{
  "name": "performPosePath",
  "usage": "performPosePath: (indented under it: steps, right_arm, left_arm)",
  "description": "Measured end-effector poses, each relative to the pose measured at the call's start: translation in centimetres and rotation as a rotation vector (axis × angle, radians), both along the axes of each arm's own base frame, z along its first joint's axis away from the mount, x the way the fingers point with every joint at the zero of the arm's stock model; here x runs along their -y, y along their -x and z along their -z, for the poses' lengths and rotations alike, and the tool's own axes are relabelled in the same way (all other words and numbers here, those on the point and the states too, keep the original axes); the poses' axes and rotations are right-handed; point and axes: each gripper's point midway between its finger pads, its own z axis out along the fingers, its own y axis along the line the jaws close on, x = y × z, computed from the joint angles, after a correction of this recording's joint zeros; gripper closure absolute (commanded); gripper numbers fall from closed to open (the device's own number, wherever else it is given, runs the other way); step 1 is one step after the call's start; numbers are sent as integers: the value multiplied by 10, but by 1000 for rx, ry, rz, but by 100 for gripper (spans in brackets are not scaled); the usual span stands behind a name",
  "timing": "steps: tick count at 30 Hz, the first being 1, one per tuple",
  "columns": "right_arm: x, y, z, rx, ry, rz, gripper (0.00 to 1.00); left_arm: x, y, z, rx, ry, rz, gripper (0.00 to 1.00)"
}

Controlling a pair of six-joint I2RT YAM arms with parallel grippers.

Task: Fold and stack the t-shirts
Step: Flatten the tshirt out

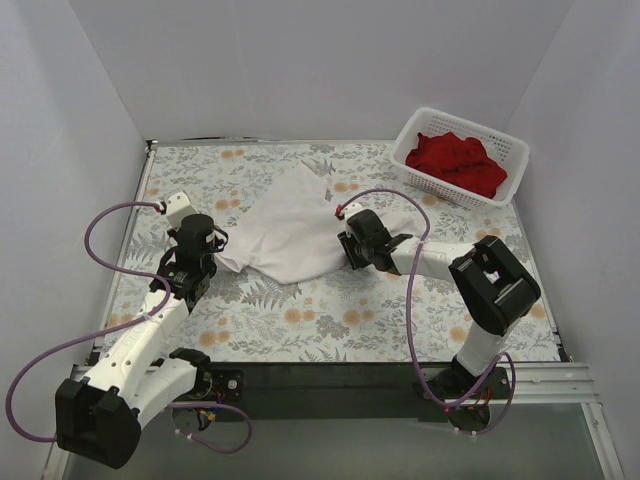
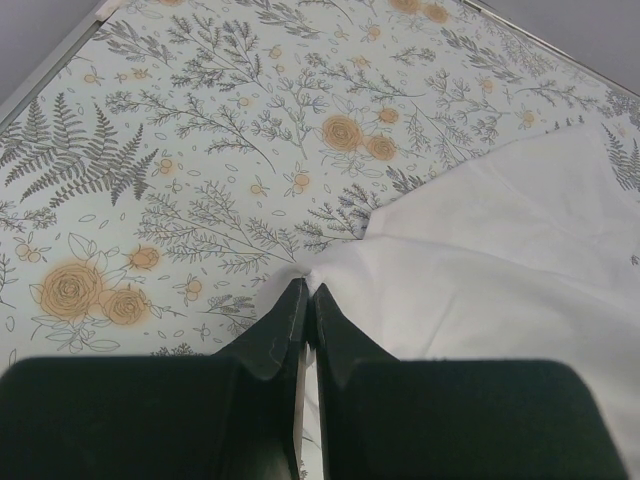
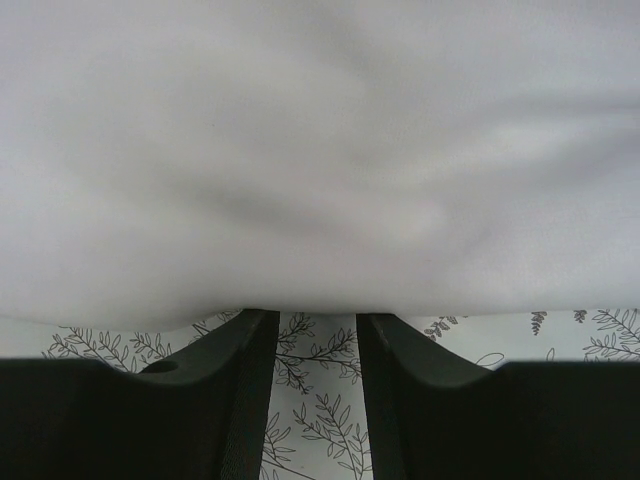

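The white t-shirt (image 1: 300,225) lies spread on the flower-patterned table (image 1: 330,310), a little above the middle of the top view, with folds and not flat. It lies between the two claws.

The left gripper (image 2: 305,288) stands at the lower left corner of the shirt. In the left wrist view its two black fingers are pressed together with almost no gap. A pointed corner of the white cloth meets them exactly at the tips, and the rest of the cloth spreads to the right and upper right of the frame. So this claw is closed and pinches the corner of the white t-shirt.

The right gripper (image 3: 315,320) is at the right edge of the shirt, in the middle of the top view. In the right wrist view its fingers stand apart, about half open, and the leaf pattern of the table is visible in the gap between them. The white cloth fills the whole upper part of this frame, and its lower edge hangs just at the fingertips (image 3: 258,322). No cloth is between the fingers. I cannot tell whether the tips touch the cloth or are only just beside it.

The red t-shirts (image 1: 455,160) lie in a heap inside the white basket (image 1: 476,128) in the upper right of the top view, well apart from both claws.
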Motion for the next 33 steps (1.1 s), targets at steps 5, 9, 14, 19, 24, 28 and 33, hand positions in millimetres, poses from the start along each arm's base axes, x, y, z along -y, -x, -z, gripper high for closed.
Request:
performPosePath:
  steps: [5, 9, 14, 19, 24, 28, 33]
  right_arm:
    - [-1, 0, -2, 16, 31, -26, 57]
    - [-2, -2, -6, 25, 43, -41, 57]
    - [-7, -9, -5, 34, 57, -52, 58]
    - [-11, -15, -1, 38, 61, -58, 86]
    - [-9, -14, -2, 41, 71, -61, 99]
    - [11, 6, -11, 1, 141, -92, 99]
    - [36, 40, -64, -11, 145, -136, 99]
  left_arm:
    - [1, 0, 1, -2, 0, 3, 100]
    - [1, 0, 1, -3, 0, 4, 100]
    - [1, 0, 1, -3, -1, 7, 100]
    - [1, -1, 0, -1, -1, 7, 100]
    - [1, -3, 3, -6, -3, 5, 100]
    - [0, -6, 14, -62, -25, -6, 100]
    - [-2, -16, -4, -54, -27, -26, 100]
